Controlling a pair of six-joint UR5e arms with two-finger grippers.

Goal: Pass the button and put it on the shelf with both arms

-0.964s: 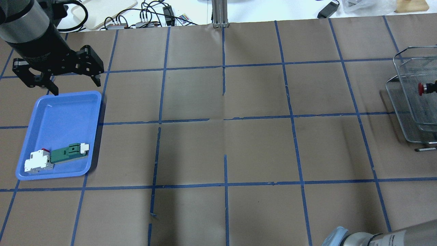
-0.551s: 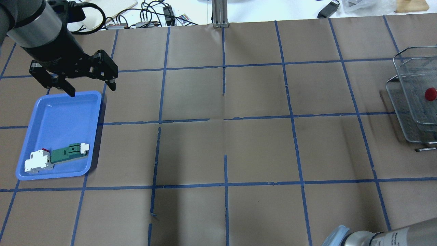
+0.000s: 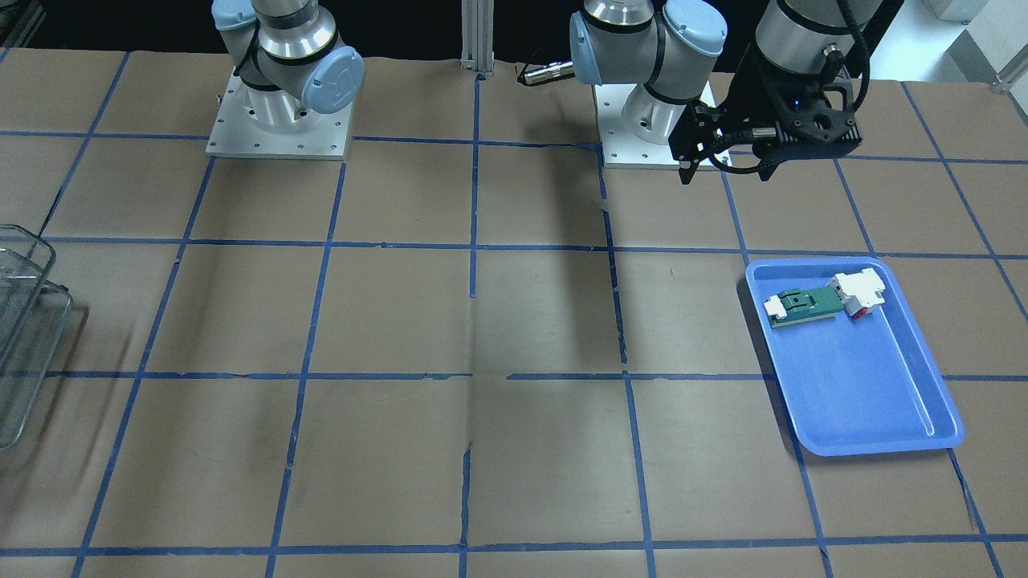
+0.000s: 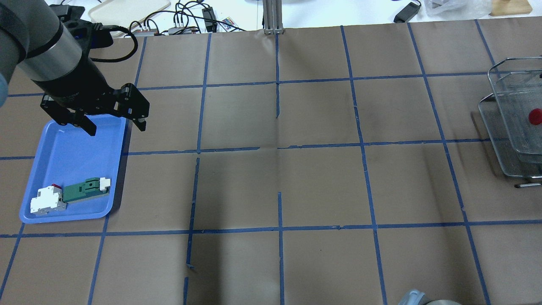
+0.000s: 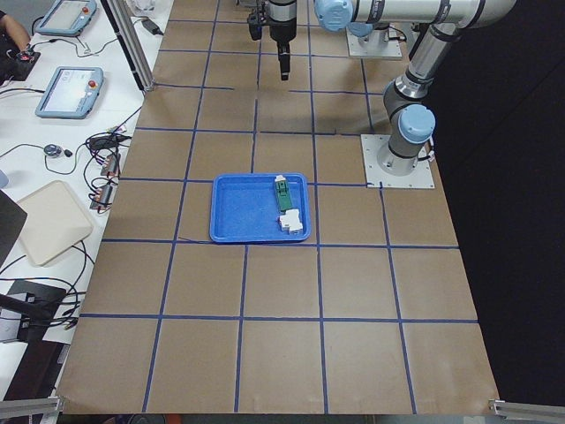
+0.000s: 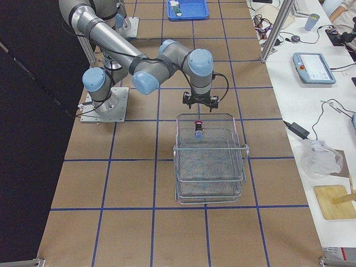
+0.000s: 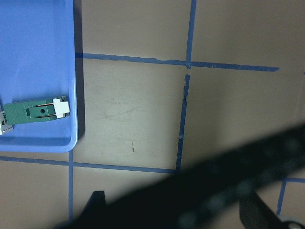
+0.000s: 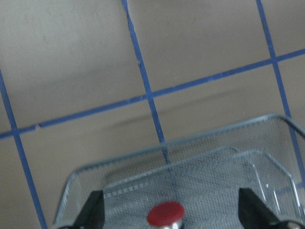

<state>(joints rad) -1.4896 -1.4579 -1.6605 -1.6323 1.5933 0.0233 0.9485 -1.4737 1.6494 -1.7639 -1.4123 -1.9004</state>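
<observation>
In the front-facing view, the left gripper (image 3: pixel 727 170) is seen with its jaws spread and nothing between them, beyond the blue tray (image 3: pixel 867 393). A green-and-white component (image 3: pixel 803 307) and a white block (image 3: pixel 861 291) are lying in that tray. Only an edge of the shelf (image 3: pixel 24 321) is caught.

In the overhead view, the button (image 4: pixel 535 115) is shown by its red cap inside the shelf, well apart from the tray.

In the left-side view, nothing further is revealed.

In the right-side view, the right gripper (image 6: pixel 201 105) is held above the shelf's rim on the robot's side, and the button is seen on the upper tier just below it.

In the left wrist view, the fingertips (image 7: pixel 97 202) are shown wide apart and empty.

In the right wrist view, the fingertips (image 8: pixel 94 210) are likewise spread, with the red cap below on the mesh.

The button is judged light and rigid, and its smooth domed cap is likely slippery. It would best be taken by the collar or the flat sides of the rear block.
</observation>
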